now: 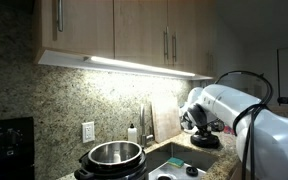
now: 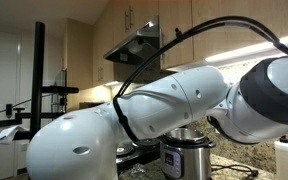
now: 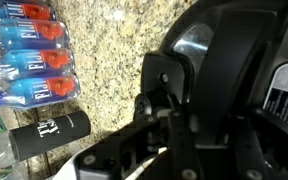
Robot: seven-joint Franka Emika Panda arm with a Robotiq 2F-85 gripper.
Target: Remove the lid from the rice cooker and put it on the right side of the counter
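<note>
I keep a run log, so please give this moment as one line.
rice cooker: lid off | lid: in hand, away from cooker | hand: shut on lid

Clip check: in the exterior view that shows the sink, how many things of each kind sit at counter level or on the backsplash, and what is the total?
rice cooker: 1
lid: 1
faucet: 1
bottle: 1
wall outlet: 1
cutting board: 1
Total: 6
</note>
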